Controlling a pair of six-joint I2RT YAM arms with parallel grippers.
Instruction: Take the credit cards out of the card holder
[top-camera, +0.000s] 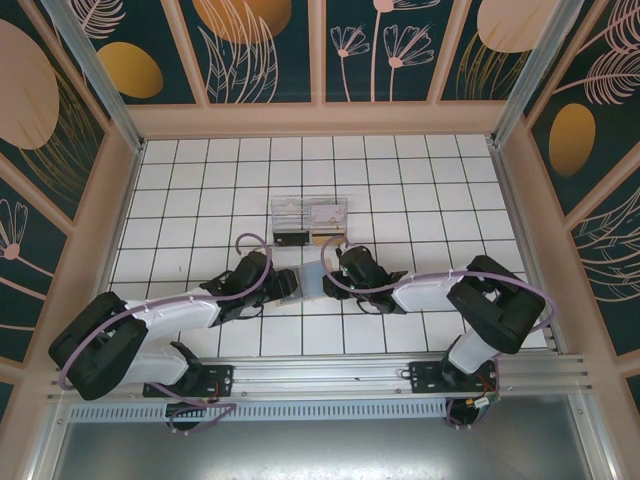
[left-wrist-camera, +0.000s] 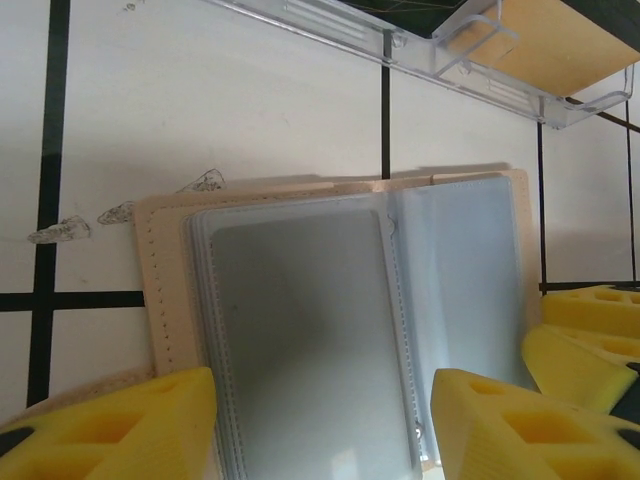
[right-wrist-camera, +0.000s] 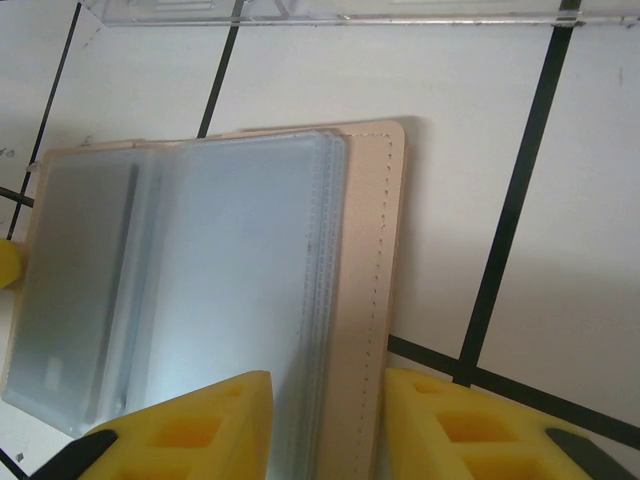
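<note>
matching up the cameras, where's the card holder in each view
top external: card holder just below centre.
left wrist: card holder lower middle, lying open.
right wrist: card holder left and centre, lying open.
shared landmark: clear plastic box just beyond it.

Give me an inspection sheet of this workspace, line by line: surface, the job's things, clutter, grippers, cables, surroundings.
surface: white tiled table with black grid lines; a few grey smudges beside the holder.
job's things: card holder lies open and flat, sleeves up, between the two grippers; credit cards: cannot be made out through the frosted sleeves.
clutter: clear plastic box just beyond the holder.
grippers: left gripper open, fingers wide apart over the holder; right gripper fingers apart at the holder's stitched tan edge, grip cannot be told.
cables: purple cables loop along both arms.
surroundings: floral wall panels in wooden framing; metal rail at the near edge.
</note>
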